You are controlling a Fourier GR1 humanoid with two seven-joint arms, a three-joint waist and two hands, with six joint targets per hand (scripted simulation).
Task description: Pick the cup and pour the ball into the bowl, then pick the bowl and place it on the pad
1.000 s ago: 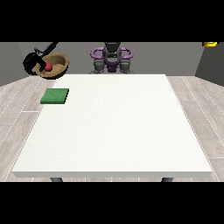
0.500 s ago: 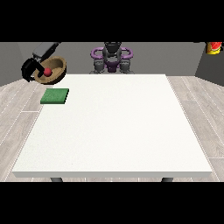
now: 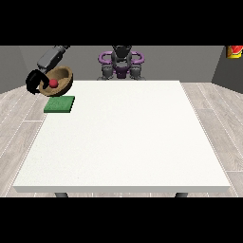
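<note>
Front view: the hand at the view's left (image 3: pixel 34 81) grasps the bowl (image 3: pixel 60 79), ball (image 3: pixel 53 83) inside. Lowering it level onto the pad (image 3: pixel 60 104) should keep the ball in.

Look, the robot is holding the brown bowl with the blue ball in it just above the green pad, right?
Nearly. The ball inside the brown bowl is red, not blue; the front view shows it. The rest holds: the hand at the view's left curls round the bowl's rim and holds it tilted just above the green pad at the table's far corner.
</note>
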